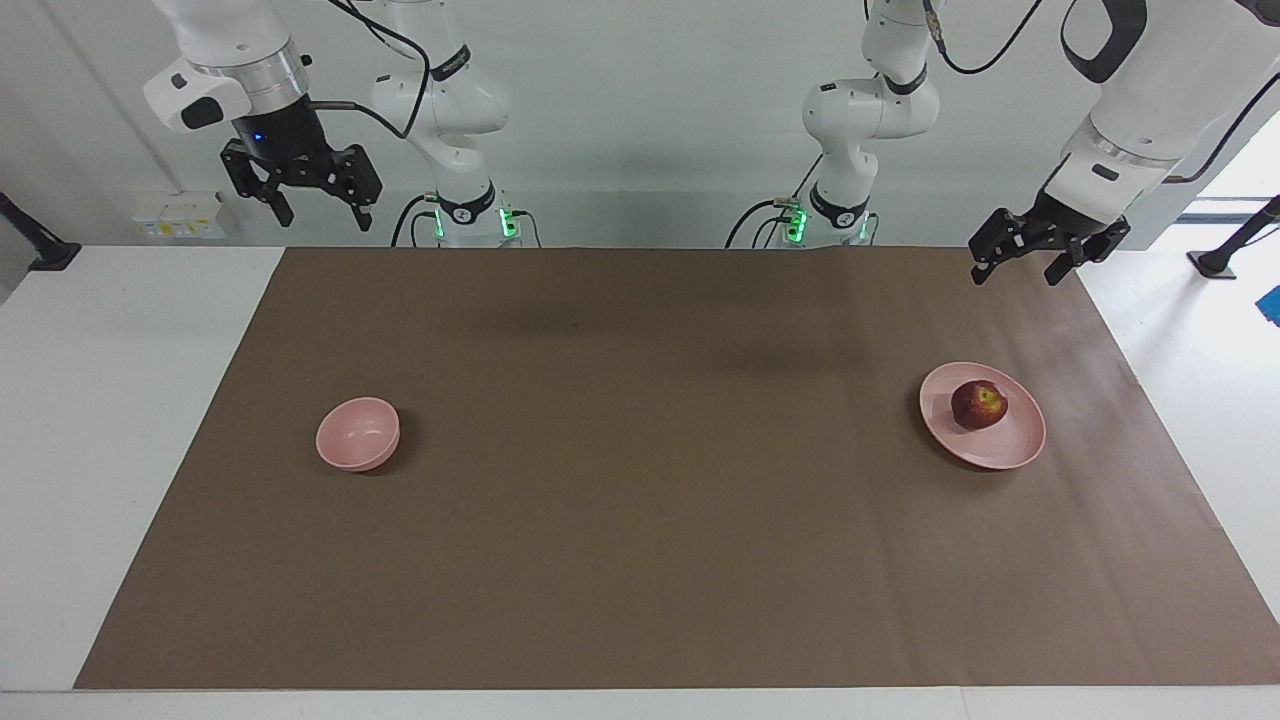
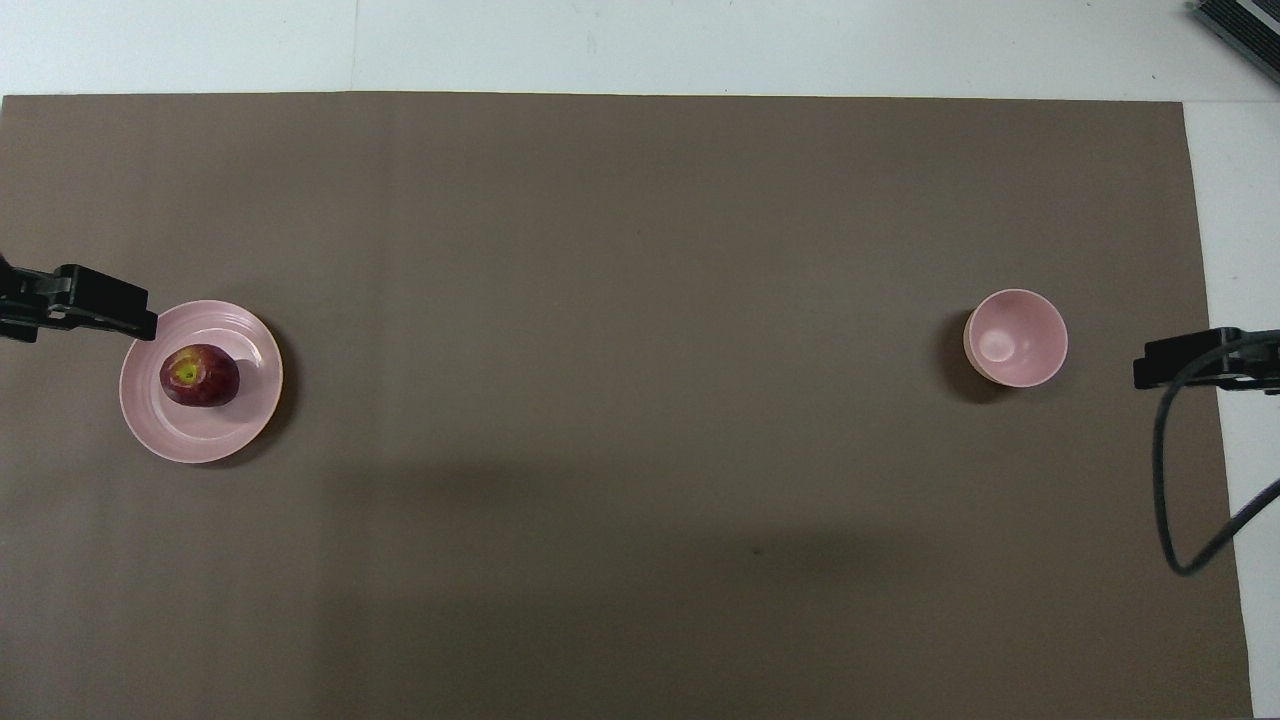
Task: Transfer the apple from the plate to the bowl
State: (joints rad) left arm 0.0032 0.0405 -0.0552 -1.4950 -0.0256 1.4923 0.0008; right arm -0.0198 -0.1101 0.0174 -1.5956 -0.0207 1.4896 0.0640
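Observation:
The dark red apple lies on the wide pink plate toward the left arm's end of the table. The small deep pink bowl stands empty toward the right arm's end. My left gripper hangs open and empty in the air over the mat's edge near the plate, apart from the apple. My right gripper hangs open and empty, high over the mat's edge at the bowl's end. In the overhead view the apple is on the plate, and the bowl is upright.
A brown mat covers most of the white table. A black cable loops down by the right gripper at the mat's edge.

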